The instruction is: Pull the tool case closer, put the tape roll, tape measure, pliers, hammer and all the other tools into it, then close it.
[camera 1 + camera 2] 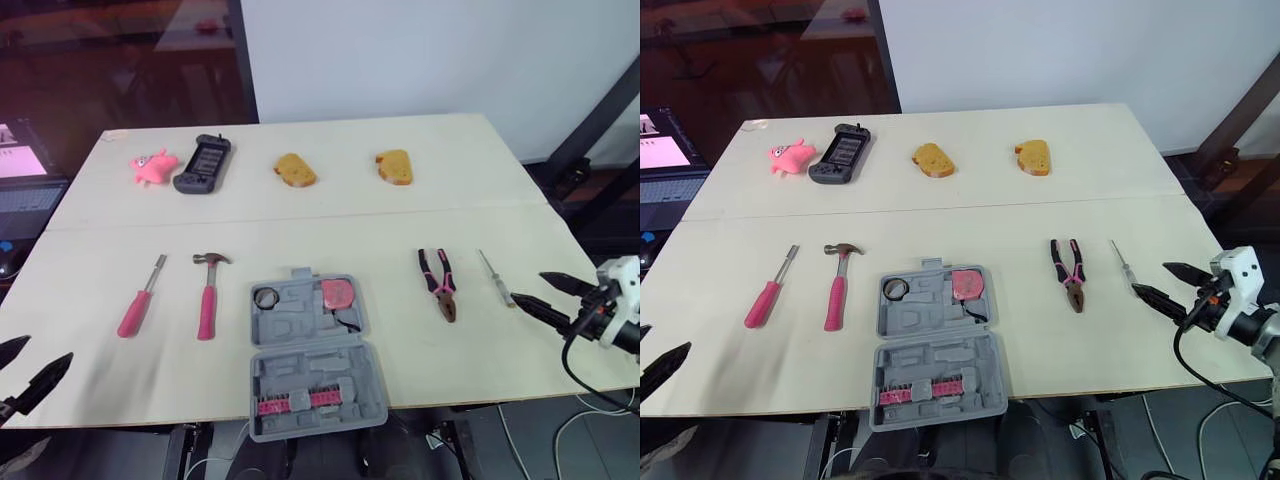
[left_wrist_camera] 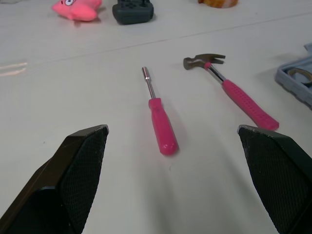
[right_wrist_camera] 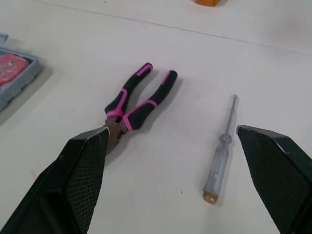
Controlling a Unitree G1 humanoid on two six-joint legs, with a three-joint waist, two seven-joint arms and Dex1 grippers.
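case [image 1: 315,350] lies open at the near edge of the desk [image 1: 400,210], tape roll [image 1: 266,297] and tape measure [image 1: 338,293] inside; hammer [image 1: 208,290] left of it, pliers [image 1: 440,282] right; left gripper [image 1: 48,350] and right gripper [image 1: 527,286] gape empty

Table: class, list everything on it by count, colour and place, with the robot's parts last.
Tool case: 1, grey, open, front centre.
Tape roll: 1, dark, inside the case.
Tape measure: 1, pink, inside the case.
Hammer: 1, pink handle, left of the case.
Screwdriver: 1, pink handle, left of the hammer.
Pliers: 1, pink and black, right of the case.
Slim screwdriver: 1, clear handle, right of the pliers.
Toy: 1, pink, back left.
Gadget: 1, dark grey, beside the toy.
Bread: 2, orange-brown, back centre.
Left gripper: 1, black, open, front left.
Right gripper: 1, black, open, front right.
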